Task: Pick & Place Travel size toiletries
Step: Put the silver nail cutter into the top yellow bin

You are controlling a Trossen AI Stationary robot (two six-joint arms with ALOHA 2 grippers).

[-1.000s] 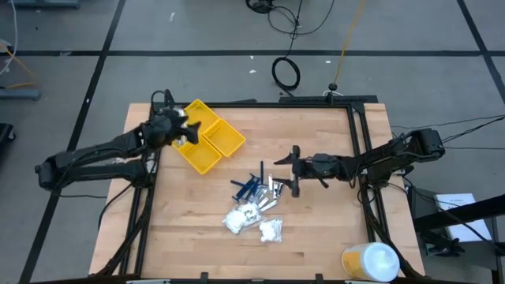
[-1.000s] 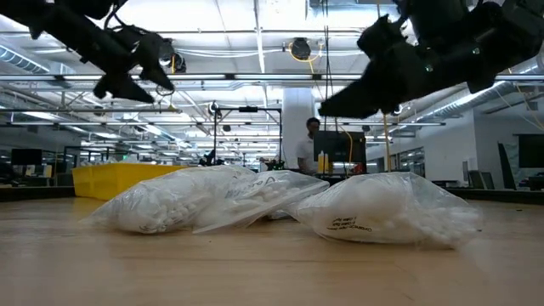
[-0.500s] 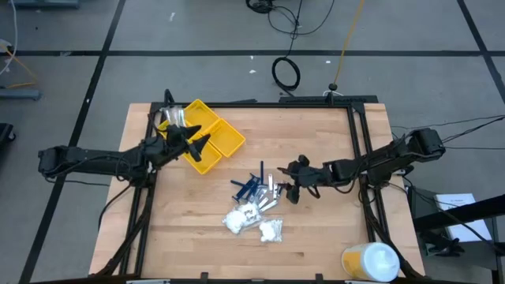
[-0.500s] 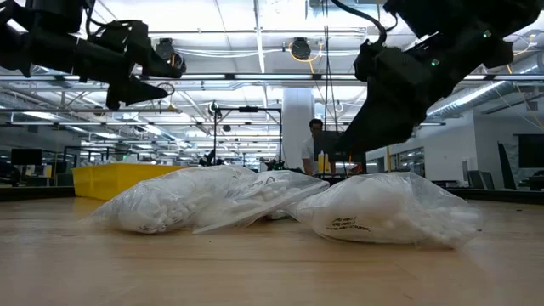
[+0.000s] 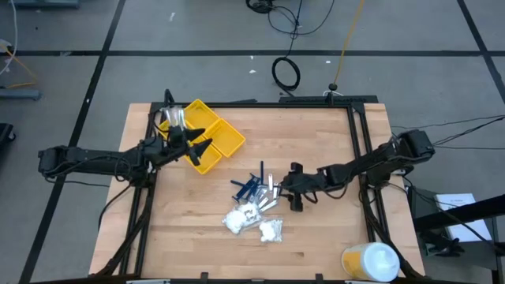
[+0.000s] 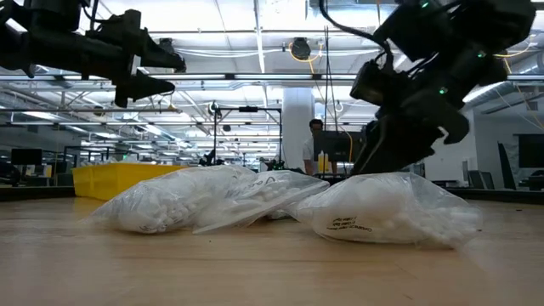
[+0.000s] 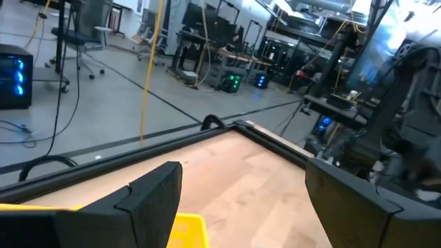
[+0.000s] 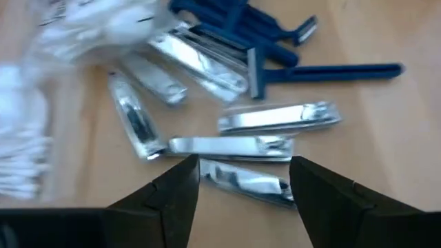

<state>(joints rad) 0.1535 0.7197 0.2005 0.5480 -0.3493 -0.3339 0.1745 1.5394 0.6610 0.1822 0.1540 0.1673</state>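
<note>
The right gripper (image 8: 242, 180), fingers parted and holding nothing, hovers low over silvery nail clippers beside dark blue sticks (image 8: 275, 38) and small bags of white lumps (image 5: 251, 221), all heaped near the middle of the table (image 5: 331, 237). The left gripper (image 5: 201, 142), wide open and empty, hangs over the yellow tray (image 5: 223, 138) near the table's far left corner.

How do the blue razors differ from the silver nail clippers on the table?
The blue razors are dark blue, matte, with a slim handle and wider head; the silver nail clippers are shiny metal, without such a head. Both are slim and lie flat in one loose pile on the wood.
</note>
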